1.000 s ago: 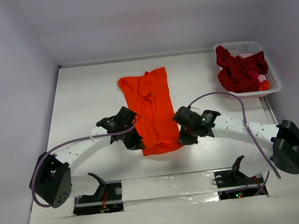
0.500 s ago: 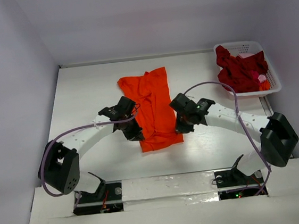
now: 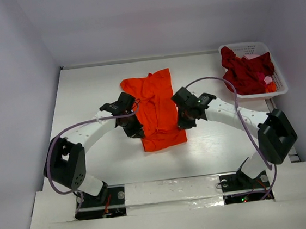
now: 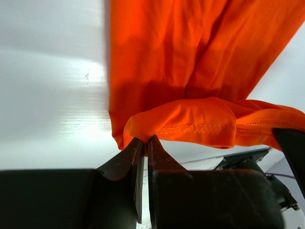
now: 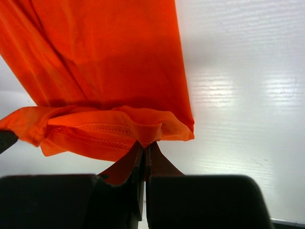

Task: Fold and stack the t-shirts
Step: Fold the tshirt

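Basket [image 3: 242,45] sits far right from overhead, dark red t-shirt [image 3: 243,73] inside; orange t-shirt [image 3: 155,106] lies well left of it. Left wrist: left gripper [image 4: 145,139] pinches the orange hem tight. Right wrist: right gripper [image 5: 144,144] clamps that hem too.

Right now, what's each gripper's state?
Left gripper: shut on the orange t-shirt, at its hem.
Right gripper: shut on the same hem.
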### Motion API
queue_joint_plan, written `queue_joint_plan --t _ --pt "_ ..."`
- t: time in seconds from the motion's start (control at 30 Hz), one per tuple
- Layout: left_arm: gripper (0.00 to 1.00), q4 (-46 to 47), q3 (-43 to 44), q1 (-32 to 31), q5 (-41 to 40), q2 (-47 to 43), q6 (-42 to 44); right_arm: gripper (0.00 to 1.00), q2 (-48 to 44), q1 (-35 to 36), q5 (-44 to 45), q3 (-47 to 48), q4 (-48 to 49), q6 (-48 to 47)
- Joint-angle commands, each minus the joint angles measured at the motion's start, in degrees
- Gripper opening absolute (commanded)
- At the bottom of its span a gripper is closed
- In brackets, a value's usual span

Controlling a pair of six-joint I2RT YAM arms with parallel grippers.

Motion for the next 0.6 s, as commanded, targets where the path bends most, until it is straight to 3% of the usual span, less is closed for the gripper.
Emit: queue_joint_plan --t 0.0,0.57 --pt "0.0 -0.84 2.71 0.75 -0.15 1.16 1.86 0.0 0.7 -0.52 0.46 4.11 0.38 -3.53" --pt "0.0 -1.45 11.31 4.97 -1.03 8.9 5.55 0.0 7.82 -5.17 -3.22 10.35 1.08 -10.04"
